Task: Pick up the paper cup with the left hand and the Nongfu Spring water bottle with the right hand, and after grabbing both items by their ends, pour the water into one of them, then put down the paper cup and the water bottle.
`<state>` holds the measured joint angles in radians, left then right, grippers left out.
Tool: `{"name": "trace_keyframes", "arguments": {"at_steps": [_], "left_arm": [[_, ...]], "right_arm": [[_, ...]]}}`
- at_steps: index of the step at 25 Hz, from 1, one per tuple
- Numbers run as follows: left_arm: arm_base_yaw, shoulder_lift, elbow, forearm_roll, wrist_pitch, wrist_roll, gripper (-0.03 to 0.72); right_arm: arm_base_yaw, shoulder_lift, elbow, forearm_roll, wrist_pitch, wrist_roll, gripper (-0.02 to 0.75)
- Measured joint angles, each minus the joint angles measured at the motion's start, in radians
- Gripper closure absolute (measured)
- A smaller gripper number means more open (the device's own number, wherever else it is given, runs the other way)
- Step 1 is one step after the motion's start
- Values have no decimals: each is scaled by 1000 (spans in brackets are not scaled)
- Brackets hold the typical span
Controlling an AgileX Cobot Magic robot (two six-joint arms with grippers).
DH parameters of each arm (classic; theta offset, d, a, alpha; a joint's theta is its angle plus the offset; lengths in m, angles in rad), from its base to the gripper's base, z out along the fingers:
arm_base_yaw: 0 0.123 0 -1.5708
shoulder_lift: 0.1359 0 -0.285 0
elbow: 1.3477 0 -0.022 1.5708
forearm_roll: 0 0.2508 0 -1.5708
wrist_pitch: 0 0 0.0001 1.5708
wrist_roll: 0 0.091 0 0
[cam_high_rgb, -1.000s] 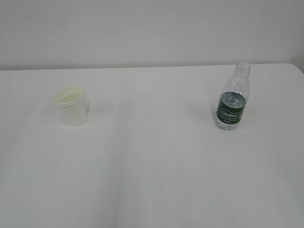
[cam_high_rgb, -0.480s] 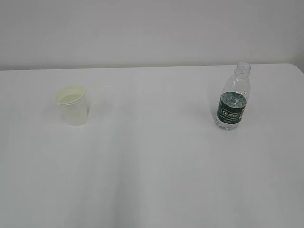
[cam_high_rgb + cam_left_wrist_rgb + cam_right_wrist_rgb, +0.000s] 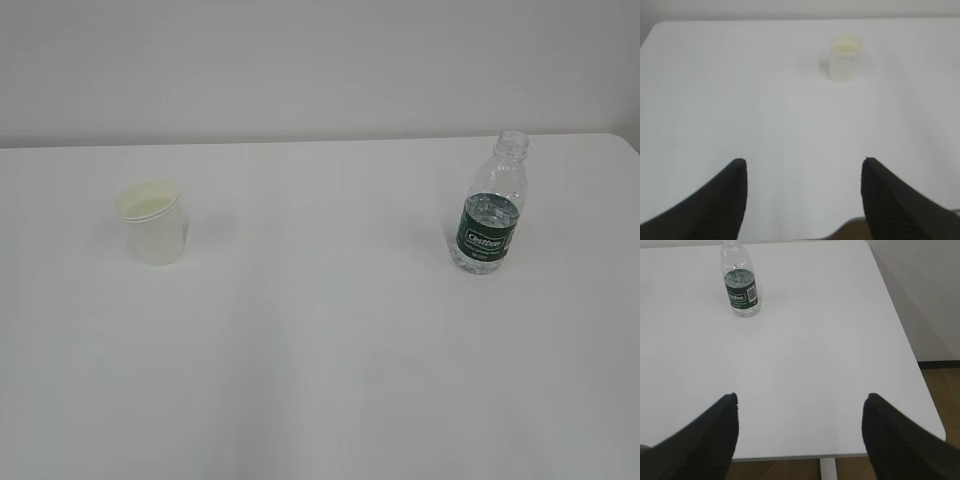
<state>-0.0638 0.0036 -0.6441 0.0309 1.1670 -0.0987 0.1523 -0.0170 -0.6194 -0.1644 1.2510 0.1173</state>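
Both grippers spread wide and empty: left hand (image 3: 802,165) near the table's near edge with the paper cup (image 3: 845,57) far ahead and a bit right of centre; right hand (image 3: 800,402) likewise, the Nongfu Spring water bottle (image 3: 740,282) far ahead and off to its left. In the exterior view neither arm shows; paper cup (image 3: 152,221) stands upright at left, bottle (image 3: 490,205) upright at right, well apart, on the white table (image 3: 320,340). Risks, as a judgement: cup is thin, light tapered paper with a rolled rim, so a hard squeeze likely crushes it and an off-centre finger nudges or tips it; the taper could let it slip downward in a loose grip. Bottle is clear, thin, ribbed plastic, capless, with water at about label height; squeezing may buckle the wall and push water out of the narrow neck, and any knock spills it since nothing closes the top. It sits well in from the table's right edge, so a sideways bump is unlikely to send it off. Smooth matte tabletop gives little friction, so both things slide easily. Cup's mouth is small, so a misaligned pour lands on the table. Dark green label with white lettering wraps the bottle's middle.
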Motion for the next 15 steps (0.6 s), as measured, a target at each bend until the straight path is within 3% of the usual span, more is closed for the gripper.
{"name": "trace_keyframes", "arguments": {"at_steps": [15], "left_arm": [[0,0,94,-31,-28,4,228]], "right_arm": [[0,0,51,2,19,-1,152]]}}
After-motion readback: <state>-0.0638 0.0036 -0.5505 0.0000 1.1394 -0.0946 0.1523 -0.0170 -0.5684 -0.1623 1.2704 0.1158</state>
